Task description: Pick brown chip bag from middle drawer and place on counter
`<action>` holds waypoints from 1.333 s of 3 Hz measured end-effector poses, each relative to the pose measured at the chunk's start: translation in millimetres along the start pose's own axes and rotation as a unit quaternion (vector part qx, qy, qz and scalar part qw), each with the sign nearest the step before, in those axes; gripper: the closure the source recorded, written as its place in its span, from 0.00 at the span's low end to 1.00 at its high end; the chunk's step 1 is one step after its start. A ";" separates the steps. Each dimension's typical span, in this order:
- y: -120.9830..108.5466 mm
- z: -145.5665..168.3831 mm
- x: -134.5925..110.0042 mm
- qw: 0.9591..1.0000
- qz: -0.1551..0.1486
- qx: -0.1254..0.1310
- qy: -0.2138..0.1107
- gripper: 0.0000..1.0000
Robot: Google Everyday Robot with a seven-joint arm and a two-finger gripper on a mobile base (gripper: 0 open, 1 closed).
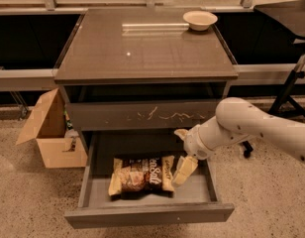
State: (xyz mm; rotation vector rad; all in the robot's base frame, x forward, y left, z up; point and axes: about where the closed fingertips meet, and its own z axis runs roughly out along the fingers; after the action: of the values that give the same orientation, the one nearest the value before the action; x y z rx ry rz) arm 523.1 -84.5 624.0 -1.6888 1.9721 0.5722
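A: Where is the brown chip bag (141, 175)?
B: Flat in the open middle drawer (148, 214), not lifted.
A: And the claw (182, 151)?
B: Spread wide just beside the bag's right end, gripping nothing. The grasp, the lift and the placing on the counter (142, 48) are all left.

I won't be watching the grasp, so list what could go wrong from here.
The gripper hovers in the middle drawer at the right end of the brown chip bag, jaws open; pinching only that edge might let it slip. The scratched drawer front sits behind the arm, so a lift that drifts back could bump it. The bowl near the back of the counter could get knocked.
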 end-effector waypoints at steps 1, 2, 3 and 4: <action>-1.2 36.7 11.3 1.000 0.010 -0.004 0.000 0.00; -3.6 62.5 16.8 1.000 0.015 -0.008 -0.003 0.00; -9.1 89.7 21.1 0.999 0.020 -0.023 -0.024 0.00; -13.0 100.3 25.4 0.999 0.020 -0.024 -0.013 0.00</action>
State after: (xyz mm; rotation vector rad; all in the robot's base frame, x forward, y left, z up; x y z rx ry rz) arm 541.4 -46.7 528.5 -1.6652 1.9932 0.6561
